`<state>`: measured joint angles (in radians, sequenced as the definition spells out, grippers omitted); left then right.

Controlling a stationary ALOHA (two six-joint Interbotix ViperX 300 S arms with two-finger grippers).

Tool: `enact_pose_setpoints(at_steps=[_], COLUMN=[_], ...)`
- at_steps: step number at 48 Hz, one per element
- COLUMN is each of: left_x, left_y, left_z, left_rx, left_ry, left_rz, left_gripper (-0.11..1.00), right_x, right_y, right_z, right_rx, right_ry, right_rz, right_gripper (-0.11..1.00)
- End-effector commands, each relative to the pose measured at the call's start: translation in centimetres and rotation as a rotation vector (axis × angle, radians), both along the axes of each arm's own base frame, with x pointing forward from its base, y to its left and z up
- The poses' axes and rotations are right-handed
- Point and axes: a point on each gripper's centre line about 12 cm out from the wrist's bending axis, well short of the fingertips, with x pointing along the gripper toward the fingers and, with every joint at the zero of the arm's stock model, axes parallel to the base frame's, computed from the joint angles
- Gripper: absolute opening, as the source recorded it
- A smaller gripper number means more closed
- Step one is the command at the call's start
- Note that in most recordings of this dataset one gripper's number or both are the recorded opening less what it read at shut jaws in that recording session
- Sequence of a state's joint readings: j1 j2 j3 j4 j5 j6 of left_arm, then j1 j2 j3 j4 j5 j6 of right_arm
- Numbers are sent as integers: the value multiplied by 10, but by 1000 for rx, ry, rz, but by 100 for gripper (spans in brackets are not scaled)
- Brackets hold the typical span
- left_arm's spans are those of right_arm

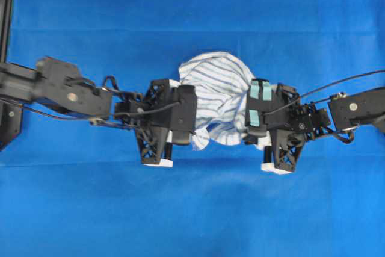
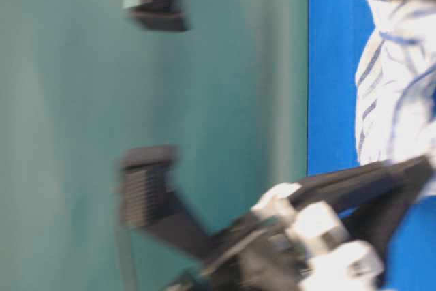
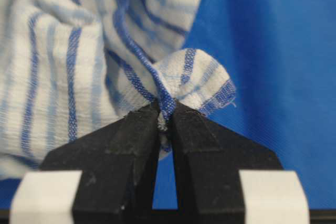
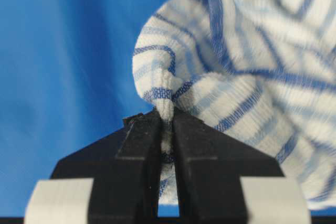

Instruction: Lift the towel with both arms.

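Overhead: towel [image 1: 218, 97] bunched mid-worktop [image 1: 192, 209] between both grippers, left gripper [image 1: 194, 117] at its 9 o'clock, right gripper [image 1: 246, 112] at 3; grips hidden. Wrist views show it: left jaws pinching a fold, right jaws pinching another. Table-level view blurred.

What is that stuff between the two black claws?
The towel, bunched between the left gripper and the right gripper, each pinching a fold. The overhead view shows it.
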<state>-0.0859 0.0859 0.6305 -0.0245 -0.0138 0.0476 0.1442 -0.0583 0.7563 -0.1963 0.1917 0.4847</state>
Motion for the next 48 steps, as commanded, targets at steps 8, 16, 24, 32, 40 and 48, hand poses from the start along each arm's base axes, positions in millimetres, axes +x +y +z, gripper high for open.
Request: enact_pose_setpoints(at_steps=[8,16,24,32,40,48], left_x=[-24,-43,-68,-90,-111,-125], left_y=[7,15,29,42,49,50], left_z=[69,113,163,194,227,254], left_rx=[-2,-6,-4,-2,5,11], left_ry=[-52,-106,-201,-252,-295,-340], left_rz=[7,25,60,98,121,128], left_gripper=[3,3,3,3,3,3], right_x=[20,24,22,16,6,-4], right_y=[-3,-10,-25,-39,-46,-50], right_z=[71,114,163,210,252,283], right_rx=[-9,-33,-74,-126,-164,-181], right_ry=[-79,-92,-134,-205,-276,-329], right_rz=[-32,-59,-99,-135,-155,-175], right_gripper=[7,7,7,7,7,7])
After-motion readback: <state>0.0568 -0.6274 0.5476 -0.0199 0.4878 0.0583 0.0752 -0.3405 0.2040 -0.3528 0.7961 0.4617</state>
